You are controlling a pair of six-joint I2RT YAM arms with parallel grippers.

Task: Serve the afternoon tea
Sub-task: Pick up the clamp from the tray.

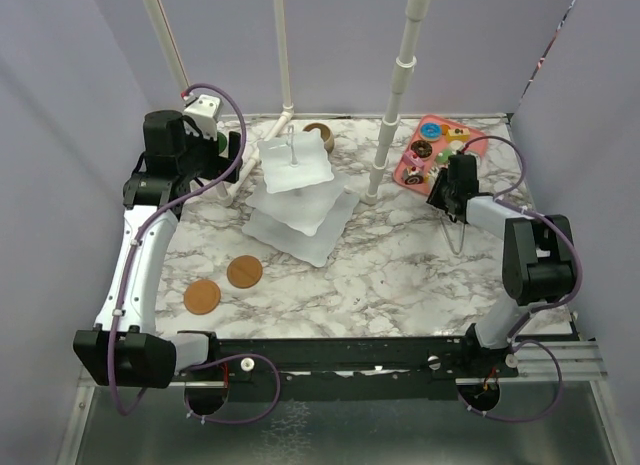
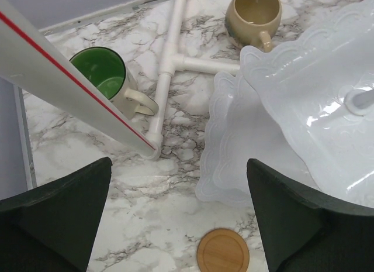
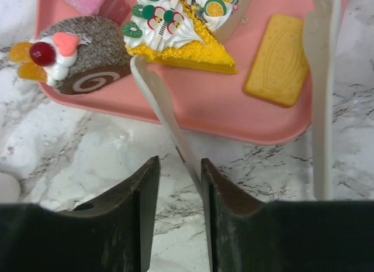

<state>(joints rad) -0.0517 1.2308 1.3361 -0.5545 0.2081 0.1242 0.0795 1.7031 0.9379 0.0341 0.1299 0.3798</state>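
Cake slice (image 3: 181, 38) on pink tray (image 3: 234, 108); right end effector (image 3: 180, 167), half-open, straddles one arm of tongs (image 3: 163, 102), presumably for serving; left end effector (image 2: 178, 162) gapes empty.

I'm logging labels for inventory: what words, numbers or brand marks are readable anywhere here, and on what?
No text can be read in any view.
yellow biscuit: faint embossed pattern, no legible letters.
green-lined mug and tan mug: no print visible.
white pole: a red stripe only, no writing.
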